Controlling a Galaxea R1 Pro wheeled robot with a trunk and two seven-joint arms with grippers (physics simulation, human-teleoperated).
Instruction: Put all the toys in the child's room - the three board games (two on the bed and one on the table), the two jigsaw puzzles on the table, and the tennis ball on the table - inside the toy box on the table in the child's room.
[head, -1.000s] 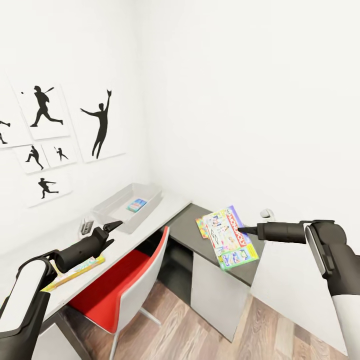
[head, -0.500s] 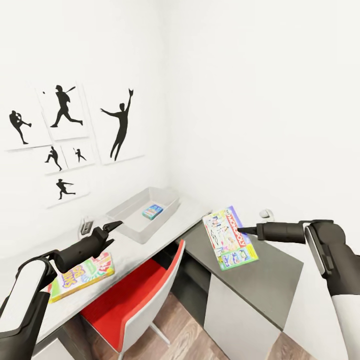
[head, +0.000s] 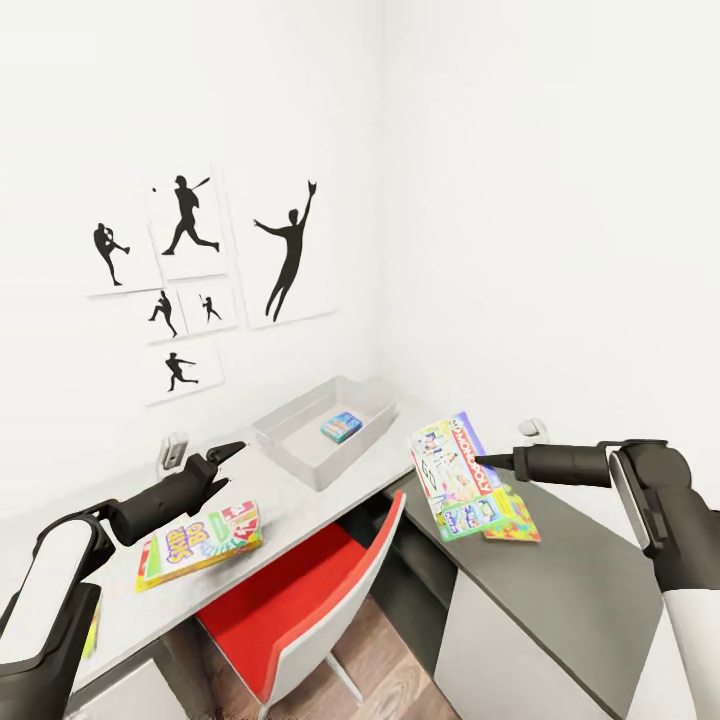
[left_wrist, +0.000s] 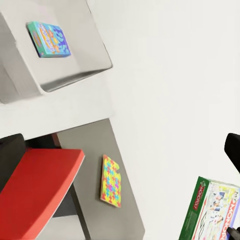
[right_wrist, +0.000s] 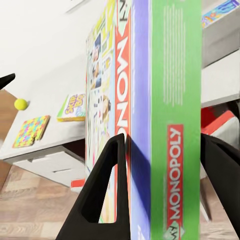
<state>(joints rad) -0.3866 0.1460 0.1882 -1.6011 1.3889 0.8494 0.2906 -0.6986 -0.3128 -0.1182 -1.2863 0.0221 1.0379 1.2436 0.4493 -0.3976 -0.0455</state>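
Right gripper (head: 481, 461) clamped on the Monopoly box (head: 459, 476), held on edge; toy box (head: 300, 455) on the table (head: 290, 500) sits at its 10 o'clock, probably nearer the left arm; left gripper (head: 226, 452) looks empty, jaws unclear.

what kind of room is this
Most likely a child's bedroom or playroom: baseball-player silhouette pictures hang on the wall, a red chair sits at a desk, and a SKIP-BO game lies on it.

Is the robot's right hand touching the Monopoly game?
Touching. In the right wrist view, the right gripper has a dark finger pressed flat against each side of the Monopoly box, holding it up in the air.
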